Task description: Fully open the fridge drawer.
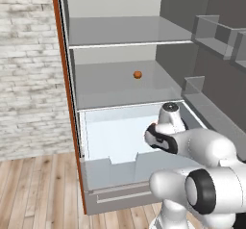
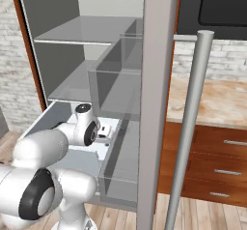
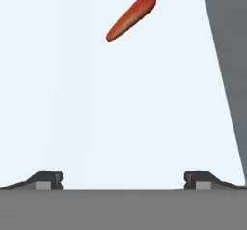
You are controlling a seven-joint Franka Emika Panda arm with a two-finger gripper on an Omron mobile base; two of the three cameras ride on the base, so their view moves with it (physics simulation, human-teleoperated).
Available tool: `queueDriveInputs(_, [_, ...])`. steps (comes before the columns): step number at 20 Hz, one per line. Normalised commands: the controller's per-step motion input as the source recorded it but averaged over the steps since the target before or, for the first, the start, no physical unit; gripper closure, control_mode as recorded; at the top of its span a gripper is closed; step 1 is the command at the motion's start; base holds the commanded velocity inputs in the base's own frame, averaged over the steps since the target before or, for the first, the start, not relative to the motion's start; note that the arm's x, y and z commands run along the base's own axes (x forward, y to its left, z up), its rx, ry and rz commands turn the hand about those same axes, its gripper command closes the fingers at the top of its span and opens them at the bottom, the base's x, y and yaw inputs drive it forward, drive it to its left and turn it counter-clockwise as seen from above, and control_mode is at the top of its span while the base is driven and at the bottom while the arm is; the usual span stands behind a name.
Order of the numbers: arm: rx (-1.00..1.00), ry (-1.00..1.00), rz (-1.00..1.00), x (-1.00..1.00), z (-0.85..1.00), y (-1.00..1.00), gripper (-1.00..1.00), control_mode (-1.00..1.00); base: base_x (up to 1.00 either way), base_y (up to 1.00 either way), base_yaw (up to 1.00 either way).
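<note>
1. My gripper (image 3: pixel 123 180) is wide open, tips far apart at 7 and 5 o'clock of the hand view, w/ nothing between them. It points down into the fridge drawer (image 1: pixel 110 168).
2. Under the hand I see the pale drawer floor & a carrot (image 3: pixel 131 16) lying at about 12 o'clock, well apart from the tips.
3. The drawer sits at the bottom of the open fridge, under the glass shelves (image 1: pixel 126 45). It's pulled out a good way already; I think a bit more is left to go.
4. How it'll handle, my guess: light, stiff plastic, slides on rails, smooth so tips may slip. Best spot to hold: the notched front wall near 6 o'clock in the left base view, hook it & pull straight out.
5. Left base view shows the front wall and a small orange thing (image 1: pixel 137 74) on the shelf at 12 o'clock. Right base view shows the fridge door (image 2: pixel 159 103) w/ its long bar handle (image 2: pixel 190 127) & wood cabinet drawers (image 2: pixel 217 166) at 4 o'clock. The carrot is plain in the hand view.
</note>
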Motion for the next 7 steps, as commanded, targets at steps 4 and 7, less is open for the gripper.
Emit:
queueDriveInputs(4, [0.0,-0.24,0.0,-1.0,-0.33,-0.47,-1.0,-1.0,0.0,0.0,0.0])
queueDriveInputs(7, [0.02,-0.25,0.0,-1.0,-0.33,-0.59,-1.0,-1.0,0.0,0.0,0.0])
